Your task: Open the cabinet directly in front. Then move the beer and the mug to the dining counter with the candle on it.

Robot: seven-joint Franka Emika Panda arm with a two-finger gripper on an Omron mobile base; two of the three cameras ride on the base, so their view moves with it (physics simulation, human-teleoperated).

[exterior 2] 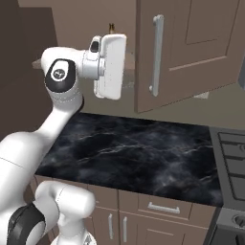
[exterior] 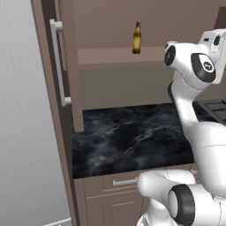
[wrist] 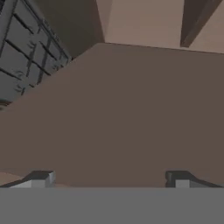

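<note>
The cabinet stands open. Its left door (exterior: pixel 68 66) is swung out with a long silver handle (exterior: pixel 57 62), and its right door (exterior 2: pixel 191 48) hangs open too. The beer (exterior: pixel 137 38), an amber bottle, stands upright on the cabinet's lower shelf (exterior: pixel 114 56); its top (exterior 2: pixel 112 27) peeks over my hand. My hand (exterior 2: pixel 111 64) is raised just below and in front of that shelf, right of the bottle. The gripper (wrist: pixel 110 179) is open, its fingertips (wrist: pixel 41 178) wide apart with nothing between them, facing a plain brown surface. The mug, dining counter and candle are out of view.
A black marble worktop (exterior: pixel 128 141) lies under the cabinet, over brown drawers (exterior 2: pixel 162 206). A stove (exterior 2: pixel 232 153) with dark grates (wrist: pixel 22 48) adjoins it on the right. A tall grey panel (exterior: pixel 22 110) stands at the far left.
</note>
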